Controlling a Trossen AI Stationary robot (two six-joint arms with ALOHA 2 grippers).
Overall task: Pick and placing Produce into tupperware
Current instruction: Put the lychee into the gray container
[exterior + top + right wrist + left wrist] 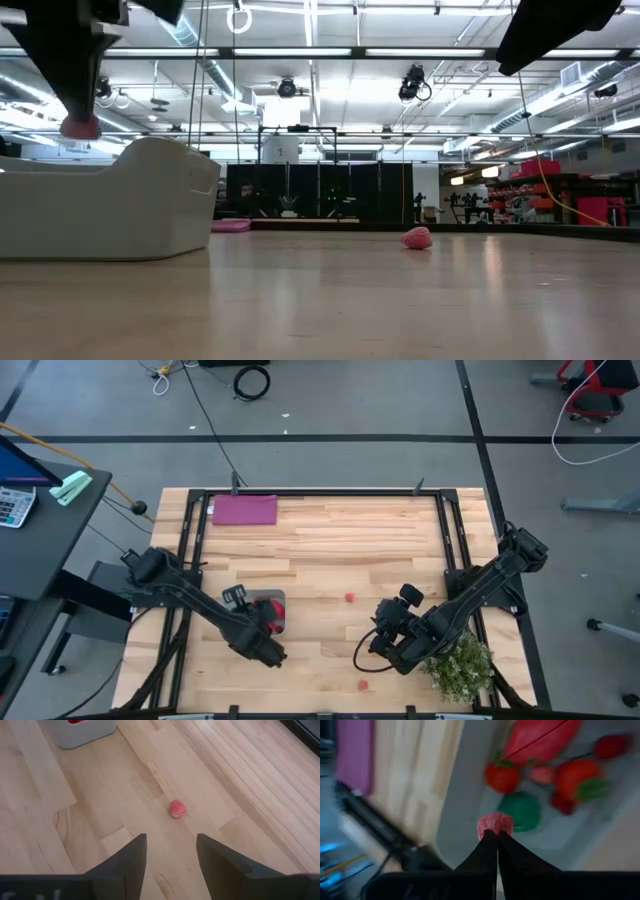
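My left fingers (497, 836) pinch a light, slippery pink berry (495, 824) over the tupperware (465, 805); right fingers (170, 851) apart.

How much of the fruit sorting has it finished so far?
Several red pieces and a green one already lie in the tupperware. The left gripper holds a pink piece above it. Two pieces remain on the table: one mid-table, one near the front edge. The right gripper is open.
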